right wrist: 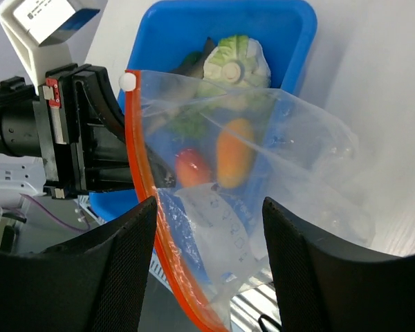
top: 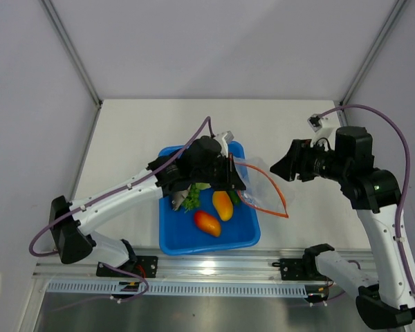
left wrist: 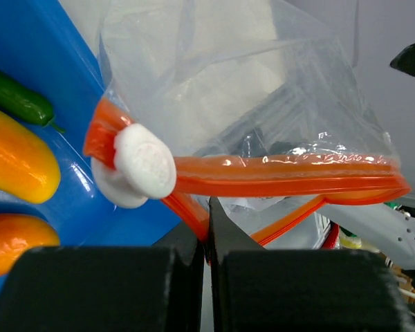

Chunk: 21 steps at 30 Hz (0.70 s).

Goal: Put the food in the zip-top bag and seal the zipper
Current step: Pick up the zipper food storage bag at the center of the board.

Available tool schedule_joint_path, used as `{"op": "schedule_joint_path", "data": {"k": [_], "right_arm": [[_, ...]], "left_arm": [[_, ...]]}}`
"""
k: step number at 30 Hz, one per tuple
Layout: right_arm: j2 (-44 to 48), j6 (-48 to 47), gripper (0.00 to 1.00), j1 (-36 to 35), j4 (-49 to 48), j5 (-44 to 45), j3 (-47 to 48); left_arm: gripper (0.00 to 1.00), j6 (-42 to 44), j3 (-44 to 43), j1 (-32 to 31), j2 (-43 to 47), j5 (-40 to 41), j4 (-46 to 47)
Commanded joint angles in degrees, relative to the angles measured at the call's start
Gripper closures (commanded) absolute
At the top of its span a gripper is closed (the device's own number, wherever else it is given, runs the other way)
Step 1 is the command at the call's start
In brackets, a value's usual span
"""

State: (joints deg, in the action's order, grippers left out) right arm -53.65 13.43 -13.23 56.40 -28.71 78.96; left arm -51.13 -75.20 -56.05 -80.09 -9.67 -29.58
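Left tool is clamped shut on the zipper, pinching one lip of the orange-red strip just right of the white slider. Beyond the pinch the two lips part, so the mouth stands open. The zip-top bag hangs from this grip over the right rim of the blue tray, its clear film spreading rightward above the bench. Whether its lower edge touches the bench is not clear from these views. Right tool has its jaws wide and holds nothing. It sits to the right of the bag mouth and apart from it, facing left toward the opening. The food lies in the tray. The orange-yellow fruit and the red-orange fruit sit side by side at mid-tray. The leafy green bunch is just left of them, partly under the left arm. The dark green pepper is beside the orange-yellow fruit. The cauliflower is at one end of the tray, seen past the bag film from the right wrist.
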Motion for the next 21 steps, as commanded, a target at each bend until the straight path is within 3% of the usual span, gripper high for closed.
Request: {"op": "schedule_joint_path", "data": {"k": [1, 8, 12, 21], "right_arm": [[-0.05, -1.21, 0.35, -4.76, 1.69, 4.95, 2.43], [-1.55, -0.43, 0.35, -15.05, 2.49, 15.69, 2.78], [-2.69, -0.95, 0.35, -16.99, 3.62, 17.36, 2.52], [-4.01, -2.18, 0.54, -18.41, 6.44, 23.43, 1.55]], "left_arm": [[0.99, 2.79, -3.81, -0.64, -0.76, -1.31, -0.56], [0.99, 3.5, -4.78, -0.9, -2.52, -1.84, -1.09], [0.99, 3.85, -5.31, -0.9, -3.4, -2.19, -1.53], [0.99, 5.78, -5.14, -0.9, -3.49, -4.3, 0.31]]}}
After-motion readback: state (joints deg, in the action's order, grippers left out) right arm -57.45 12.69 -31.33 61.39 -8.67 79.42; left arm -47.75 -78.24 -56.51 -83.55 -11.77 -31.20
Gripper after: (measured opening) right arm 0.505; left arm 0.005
